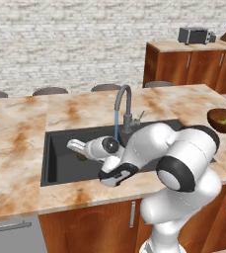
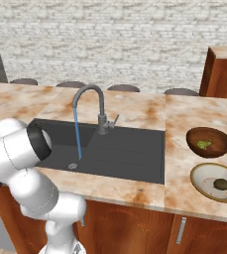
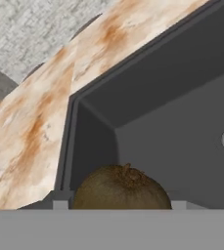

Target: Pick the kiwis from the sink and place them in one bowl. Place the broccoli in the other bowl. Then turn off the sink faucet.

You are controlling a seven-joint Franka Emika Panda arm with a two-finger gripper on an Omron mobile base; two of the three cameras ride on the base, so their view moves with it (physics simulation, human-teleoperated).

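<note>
A brown kiwi (image 3: 121, 188) sits between my gripper's (image 3: 119, 205) two fingertips, and the gripper is shut on it. In the left base view the gripper (image 1: 80, 153) reaches low into the left part of the dark sink (image 1: 55, 170), with the kiwi (image 1: 83, 157) a dark spot under the hand. Another kiwi (image 2: 220, 184) lies in the cream bowl (image 2: 204, 184). In the dark brown bowl (image 2: 219, 149) lies the broccoli (image 2: 203, 144). The faucet (image 2: 101, 106) runs a thin blue stream (image 2: 77, 136) down toward the drain (image 2: 72, 166).
The marble counter (image 1: 16, 143) surrounds the sink. Both bowls stand on the counter right of the basin. Dark stool tops (image 1: 50, 91) line the far edge. A wooden cabinet (image 1: 193, 66) with a toaster (image 1: 193, 35) stands at the back right.
</note>
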